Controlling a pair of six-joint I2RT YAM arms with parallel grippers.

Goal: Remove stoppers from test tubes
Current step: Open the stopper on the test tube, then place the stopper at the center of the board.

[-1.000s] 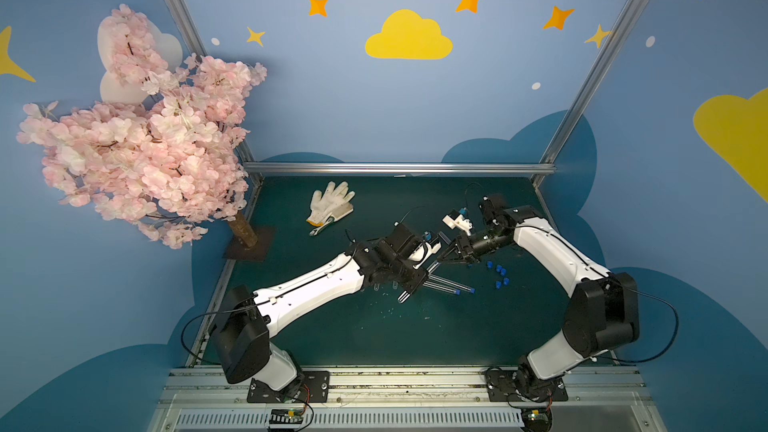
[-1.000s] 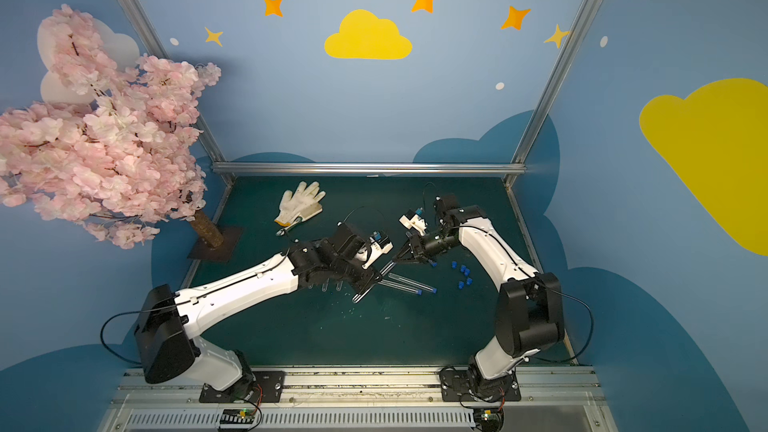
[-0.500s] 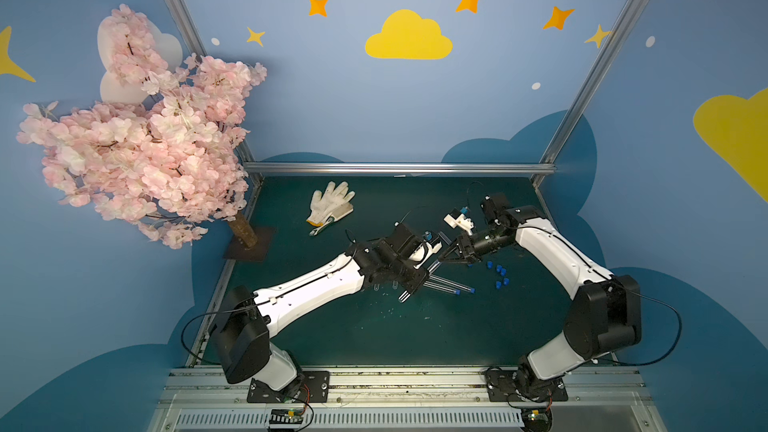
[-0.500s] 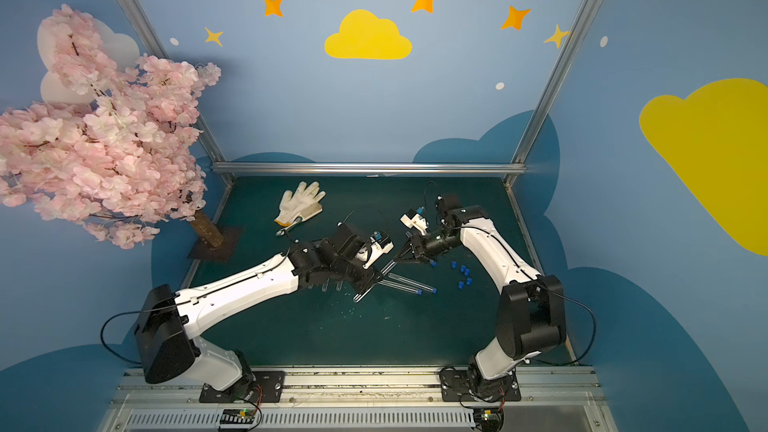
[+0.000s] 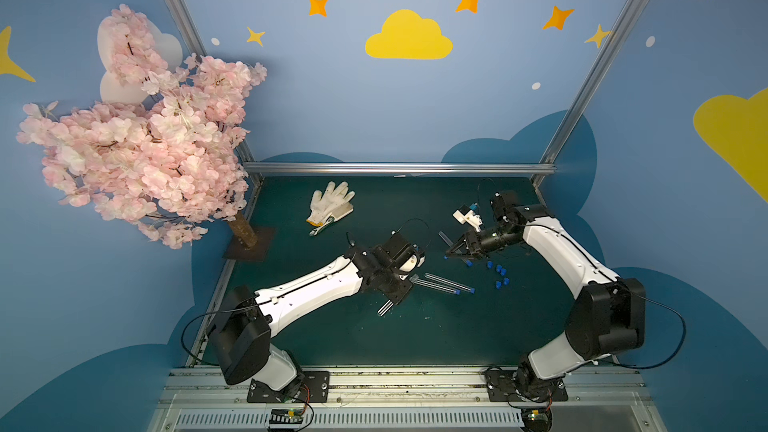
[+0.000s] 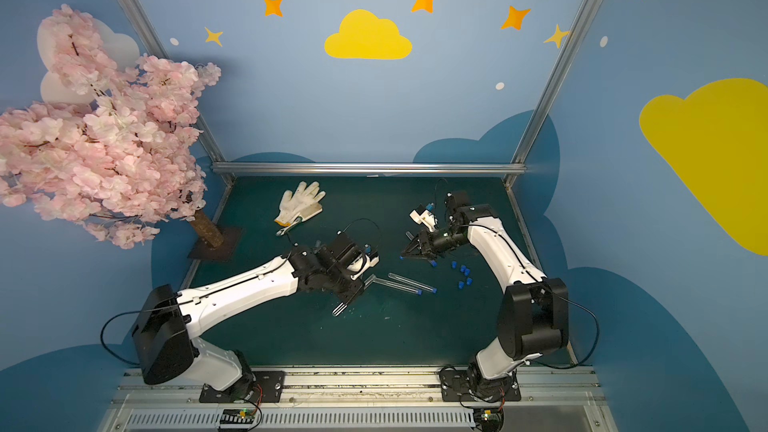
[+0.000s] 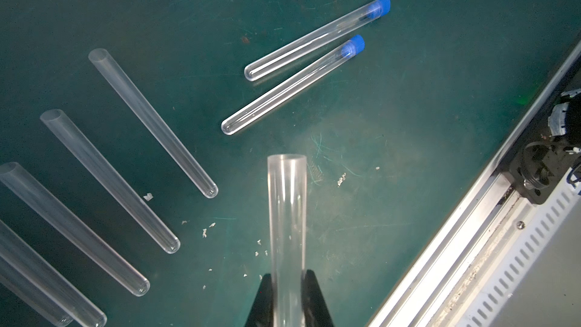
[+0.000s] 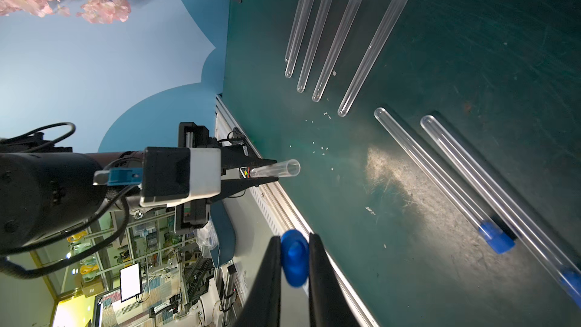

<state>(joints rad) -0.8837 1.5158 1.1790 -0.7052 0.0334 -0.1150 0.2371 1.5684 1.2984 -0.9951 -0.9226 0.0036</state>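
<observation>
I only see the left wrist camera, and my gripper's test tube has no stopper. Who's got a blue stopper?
Observer: The right gripper is shut on a blue stopper, apart from your test tube.
Operator: Any loose ones?
Observer: Yes, several loose stoppers lie on the green mat near the right gripper.
Operator: What else is there?
Observer: A white glove lies toward the back of the mat.
</observation>
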